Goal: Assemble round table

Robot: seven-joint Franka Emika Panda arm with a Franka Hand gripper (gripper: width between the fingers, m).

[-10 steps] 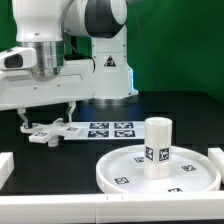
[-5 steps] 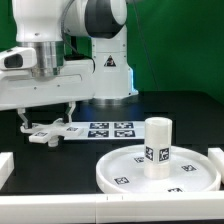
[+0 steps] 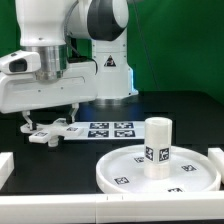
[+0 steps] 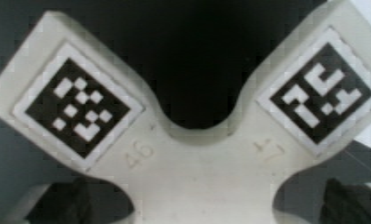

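Shifted slightly since half a second ago, we note: tool (image 3: 47,115), directly above the cross-shaped base (image 3: 55,128), itself unmoved. We record its fingers spread wide, gripping nothing.

Matt white plastic cross-shaped base (image 4: 196,165) (smooth)

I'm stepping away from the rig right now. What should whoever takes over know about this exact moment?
Hand: low over the cross-shaped base, fingers on either side of it; it is open and not gripping.
Things: the base lies on the table next to the marker board. The leg stands upright on the round disc.
Done: leg set on disc; whether it is fastened is not visible.
Left: probably fit the base onto the leg.
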